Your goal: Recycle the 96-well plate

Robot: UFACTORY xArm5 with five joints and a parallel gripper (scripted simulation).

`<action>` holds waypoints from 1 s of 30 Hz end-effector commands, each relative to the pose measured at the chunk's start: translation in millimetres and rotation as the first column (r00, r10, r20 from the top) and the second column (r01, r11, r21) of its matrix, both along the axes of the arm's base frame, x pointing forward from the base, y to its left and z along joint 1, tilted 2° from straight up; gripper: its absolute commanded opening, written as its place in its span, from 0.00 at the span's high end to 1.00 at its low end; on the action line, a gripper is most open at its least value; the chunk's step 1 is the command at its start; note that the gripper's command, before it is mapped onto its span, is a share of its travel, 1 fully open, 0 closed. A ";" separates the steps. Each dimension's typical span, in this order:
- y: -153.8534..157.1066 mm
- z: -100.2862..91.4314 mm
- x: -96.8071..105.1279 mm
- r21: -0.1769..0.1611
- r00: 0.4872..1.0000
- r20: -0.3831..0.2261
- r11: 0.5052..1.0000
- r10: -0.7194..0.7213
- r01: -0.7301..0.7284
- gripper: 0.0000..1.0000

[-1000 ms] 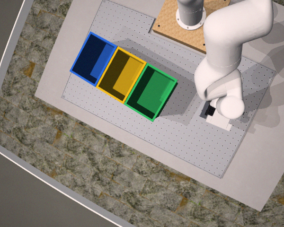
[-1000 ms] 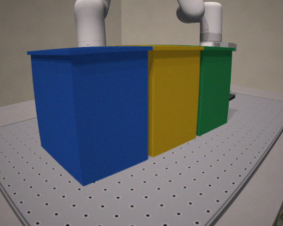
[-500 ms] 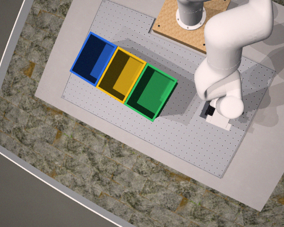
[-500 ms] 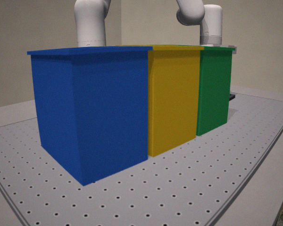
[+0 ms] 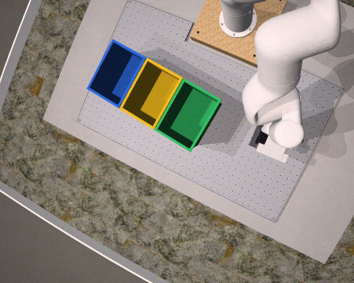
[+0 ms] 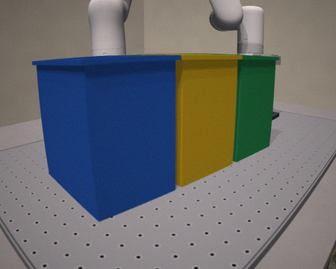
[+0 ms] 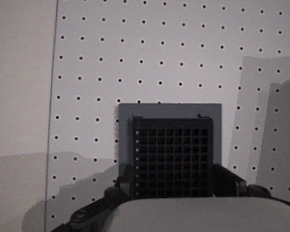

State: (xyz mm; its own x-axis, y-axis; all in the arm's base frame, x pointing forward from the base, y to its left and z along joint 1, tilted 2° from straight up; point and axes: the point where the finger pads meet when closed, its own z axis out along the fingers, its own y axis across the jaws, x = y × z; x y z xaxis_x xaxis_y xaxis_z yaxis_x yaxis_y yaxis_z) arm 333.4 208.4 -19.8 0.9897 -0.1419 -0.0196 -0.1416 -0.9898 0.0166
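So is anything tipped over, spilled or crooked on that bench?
Nothing stands out. The blue bin, yellow bin and green bin stand upright in a row, and the dark plate sits square on its nest under the open gripper.

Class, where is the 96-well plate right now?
In the wrist view, the 96-well plate sits low and centre on its grey nest, between the open claw's fingers.

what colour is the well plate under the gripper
Black, on a grey nest: the 96-well plate shows best in the wrist view.
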 end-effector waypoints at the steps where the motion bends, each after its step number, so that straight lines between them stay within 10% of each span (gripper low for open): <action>1: 0.7 0.9 1.1 0.002 1.000 0.003 1.000 0.000 0.000 0.00; 2: 0.7 0.9 1.1 0.002 1.000 0.003 1.000 0.000 0.000 0.00; 3: 0.7 1.6 1.1 0.002 1.000 0.003 1.000 0.000 0.000 1.00; 30: 0.7 1.6 1.1 0.002 1.000 0.003 1.000 0.000 0.000 1.00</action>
State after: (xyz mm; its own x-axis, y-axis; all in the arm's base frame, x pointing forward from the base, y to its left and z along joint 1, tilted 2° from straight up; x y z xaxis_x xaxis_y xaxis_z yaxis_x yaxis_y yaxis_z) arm 333.4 208.4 -19.2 0.9897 -0.1419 -0.0197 -0.1416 -0.9898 0.0167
